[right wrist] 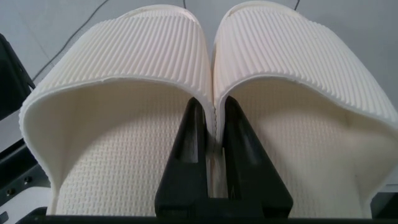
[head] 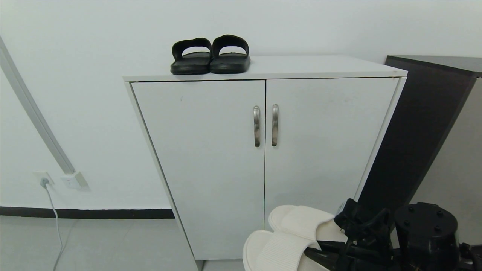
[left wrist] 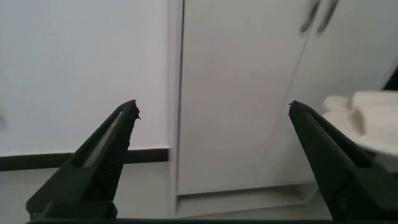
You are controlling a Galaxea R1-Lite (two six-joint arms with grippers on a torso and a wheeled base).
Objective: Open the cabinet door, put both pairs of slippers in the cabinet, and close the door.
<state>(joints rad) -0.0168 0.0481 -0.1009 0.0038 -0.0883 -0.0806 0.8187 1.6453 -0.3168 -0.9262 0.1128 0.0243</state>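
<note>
The white cabinet [head: 211, 150] stands against the wall with both doors closed; two metal handles [head: 257, 126] sit side by side at the middle seam. A pair of black slippers [head: 211, 56] rests on its top, left of centre. Low in front of the right door, a pair of white ribbed slippers [head: 290, 237] is held side by side by my right gripper [right wrist: 213, 134], shut on their two inner walls pressed together [right wrist: 143, 62]. My left gripper [left wrist: 213, 109] is open with nothing between its fingers, low and facing the cabinet's left door [left wrist: 236, 93].
A dark cabinet [head: 425, 124] stands close to the white one's right side. On the left wall are a slanted grey conduit [head: 34, 109] and a socket with a cable [head: 44, 181] hanging to the floor. Open grey floor [head: 94, 241] lies left of the cabinet.
</note>
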